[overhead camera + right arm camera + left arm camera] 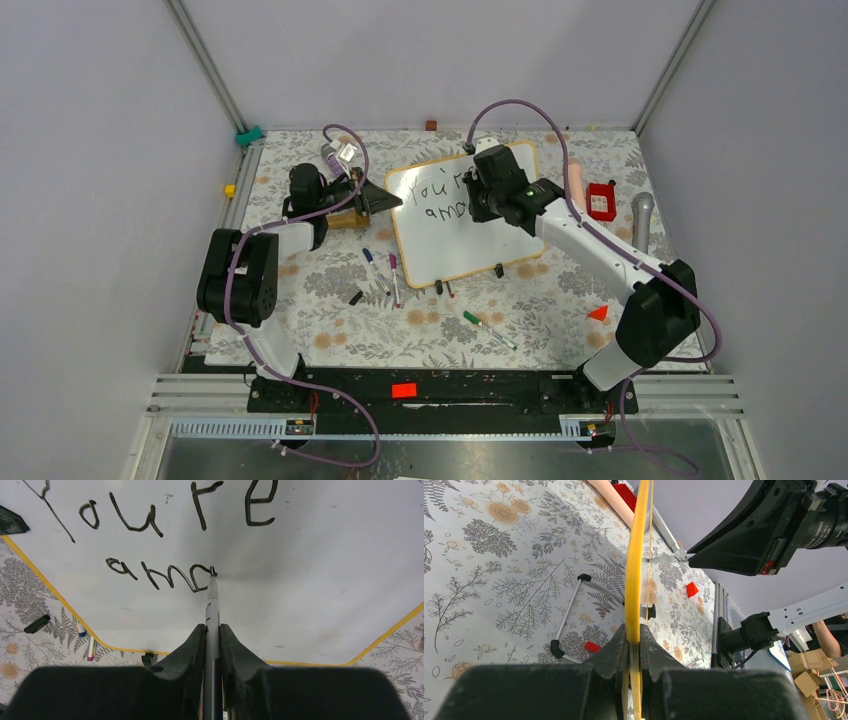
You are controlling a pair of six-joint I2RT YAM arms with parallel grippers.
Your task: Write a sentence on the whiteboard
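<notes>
The whiteboard (455,250) stands tilted in the middle of the flowered table, and its face fills the right wrist view (320,580). The sentence (440,195) reads "You're" with "ama" below it (198,507). My right gripper (212,627) is shut on a grey marker (212,610), whose tip touches the board at the end of the last letter. From above, this gripper (480,190) hovers over the writing. My left gripper (634,630) is shut on the whiteboard's yellow frame edge (636,555), at the board's left side (385,200).
Loose markers lie in front of the board: a blue one (374,265), a pink one (393,275) and a green one (488,330). A red box (600,200), a pink tube (577,180) and a grey cylinder (642,215) sit at the right. A small red wedge (598,313) lies near the right arm.
</notes>
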